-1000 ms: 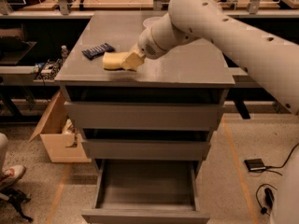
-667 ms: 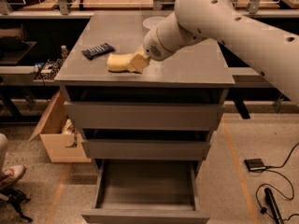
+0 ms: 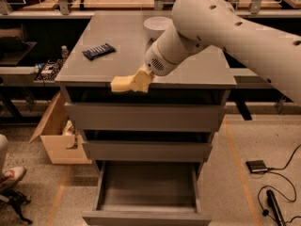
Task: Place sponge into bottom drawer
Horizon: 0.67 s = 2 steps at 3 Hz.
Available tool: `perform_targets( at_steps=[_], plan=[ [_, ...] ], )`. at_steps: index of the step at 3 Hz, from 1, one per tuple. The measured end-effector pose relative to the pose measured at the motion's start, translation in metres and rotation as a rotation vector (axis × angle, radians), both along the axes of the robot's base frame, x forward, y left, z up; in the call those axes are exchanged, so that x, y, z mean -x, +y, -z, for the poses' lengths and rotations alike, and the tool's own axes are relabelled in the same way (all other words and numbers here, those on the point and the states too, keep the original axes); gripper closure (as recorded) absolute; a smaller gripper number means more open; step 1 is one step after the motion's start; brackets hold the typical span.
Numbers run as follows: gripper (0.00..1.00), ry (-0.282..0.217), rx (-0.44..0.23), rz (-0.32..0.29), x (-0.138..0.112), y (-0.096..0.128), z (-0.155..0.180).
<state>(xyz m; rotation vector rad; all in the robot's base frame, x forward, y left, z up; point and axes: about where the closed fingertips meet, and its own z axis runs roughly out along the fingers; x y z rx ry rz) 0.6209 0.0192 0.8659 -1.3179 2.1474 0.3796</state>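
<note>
The pale yellow sponge (image 3: 121, 84) hangs at the front edge of the grey cabinet top (image 3: 113, 36), held in my gripper (image 3: 140, 79), which is shut on its right end. My white arm comes in from the upper right. The bottom drawer (image 3: 148, 189) is pulled open below, its flat grey floor bare. The sponge is in front of the top drawer's upper edge, well above the open drawer.
A dark blue wrapped bar (image 3: 98, 51) lies on the cabinet top at the left. A white bowl (image 3: 155, 26) stands at the back, partly behind my arm. A cardboard box (image 3: 56, 135) sits on the floor to the left. Cables and a small device (image 3: 257, 166) lie at the right.
My gripper has carried the sponge from the middle of the cabinet top forward and down to its front edge. The bar and bowl have not moved.
</note>
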Motion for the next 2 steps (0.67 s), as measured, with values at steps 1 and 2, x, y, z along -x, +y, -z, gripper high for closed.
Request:
perform_targets(
  at_steps=[1,2],
  plan=[
    [1.00,0.000,0.000,0.000,0.000,0.000,0.000],
    [1.00,0.002,0.042,-0.015,0.014,-0.001,0.008]
  ],
)
